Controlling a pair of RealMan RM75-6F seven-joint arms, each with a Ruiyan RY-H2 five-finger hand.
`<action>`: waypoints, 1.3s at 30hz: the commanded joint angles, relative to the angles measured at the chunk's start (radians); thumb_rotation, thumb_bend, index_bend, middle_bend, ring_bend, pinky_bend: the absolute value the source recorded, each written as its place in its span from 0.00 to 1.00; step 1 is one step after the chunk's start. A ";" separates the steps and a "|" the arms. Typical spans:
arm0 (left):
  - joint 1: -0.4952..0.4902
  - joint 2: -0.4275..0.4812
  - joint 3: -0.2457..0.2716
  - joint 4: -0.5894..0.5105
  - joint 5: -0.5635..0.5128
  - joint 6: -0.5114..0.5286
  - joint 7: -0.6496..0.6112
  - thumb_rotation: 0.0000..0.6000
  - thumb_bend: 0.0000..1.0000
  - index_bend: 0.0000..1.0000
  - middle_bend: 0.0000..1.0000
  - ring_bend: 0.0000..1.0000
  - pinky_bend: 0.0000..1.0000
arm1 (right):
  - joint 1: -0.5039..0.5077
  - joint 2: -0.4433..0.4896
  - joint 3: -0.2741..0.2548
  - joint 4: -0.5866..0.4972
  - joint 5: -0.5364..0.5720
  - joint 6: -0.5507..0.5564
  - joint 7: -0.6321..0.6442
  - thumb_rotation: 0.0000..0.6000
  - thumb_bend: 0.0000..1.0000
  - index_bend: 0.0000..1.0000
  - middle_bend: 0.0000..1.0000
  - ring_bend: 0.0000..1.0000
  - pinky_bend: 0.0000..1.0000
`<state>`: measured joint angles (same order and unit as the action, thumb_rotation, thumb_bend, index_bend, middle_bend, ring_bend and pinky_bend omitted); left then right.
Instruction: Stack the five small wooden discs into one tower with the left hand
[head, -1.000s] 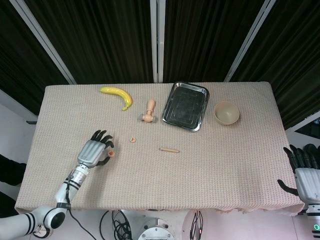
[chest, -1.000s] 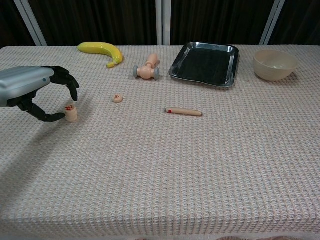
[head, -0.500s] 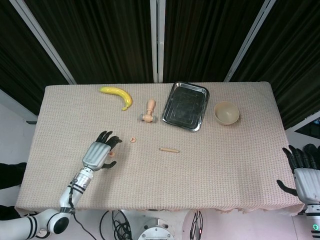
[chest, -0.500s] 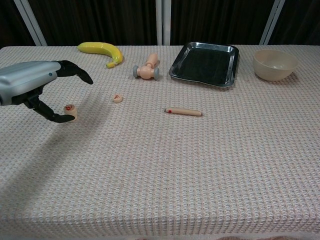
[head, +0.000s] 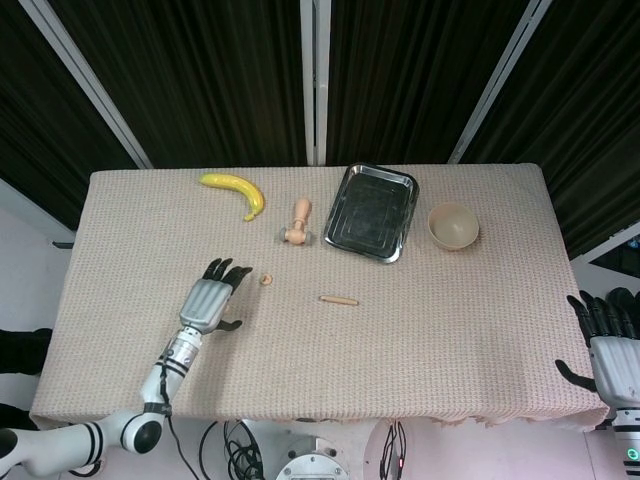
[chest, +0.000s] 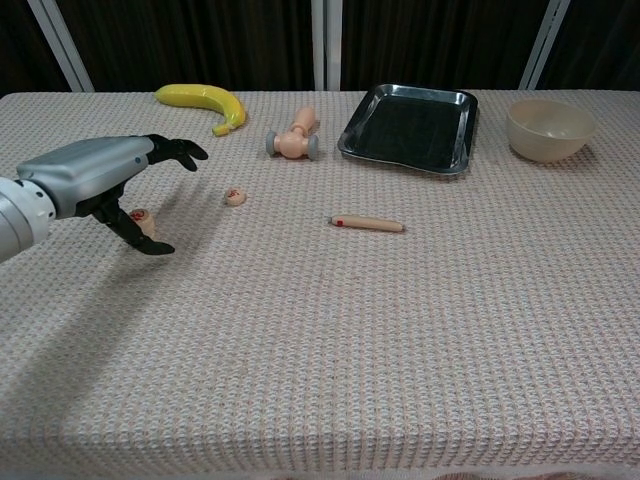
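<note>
Clutter sits along the far side of the surface (chest: 420, 330): a banana (chest: 201, 100), a small wooden hammer-like toy (chest: 293, 137), a steel tray (chest: 408, 128) and a bowl (chest: 548, 128), with a wooden stick (chest: 367, 223) lying crosswise near the middle and much bare cloth toward the near edge. Left hand (chest: 95, 180) hovers with fingers (chest: 176, 150) spread wide and holding nothing, over a short stack of discs (chest: 142, 221); one loose disc (chest: 235, 196) lies flat just beyond, well apart from the stack. Right hand (head: 608, 345) hangs off the right edge, fingers apart.

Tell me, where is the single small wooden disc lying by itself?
In the chest view the lone small wooden disc lies left of centre on the tablecloth, just beyond the left hand, nearer than the yellow banana.
</note>
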<state>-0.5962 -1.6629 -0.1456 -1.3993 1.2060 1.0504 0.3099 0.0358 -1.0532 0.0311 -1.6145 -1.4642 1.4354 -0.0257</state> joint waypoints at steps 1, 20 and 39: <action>-0.006 -0.007 -0.007 0.010 -0.004 -0.003 -0.009 1.00 0.12 0.12 0.14 0.00 0.00 | 0.000 0.001 -0.001 0.001 0.001 -0.002 -0.001 1.00 0.14 0.00 0.00 0.00 0.00; -0.014 0.016 -0.007 0.031 -0.013 -0.024 -0.033 1.00 0.21 0.13 0.15 0.00 0.00 | 0.003 0.001 0.000 -0.004 0.000 -0.006 -0.010 1.00 0.14 0.00 0.00 0.00 0.00; -0.017 0.045 0.009 0.044 0.021 -0.049 -0.112 1.00 0.20 0.14 0.15 0.00 0.00 | 0.006 -0.001 0.000 -0.017 0.004 -0.009 -0.031 1.00 0.14 0.00 0.00 0.00 0.00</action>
<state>-0.6133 -1.6168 -0.1369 -1.3565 1.2262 1.0011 0.1989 0.0420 -1.0544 0.0315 -1.6314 -1.4607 1.4269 -0.0563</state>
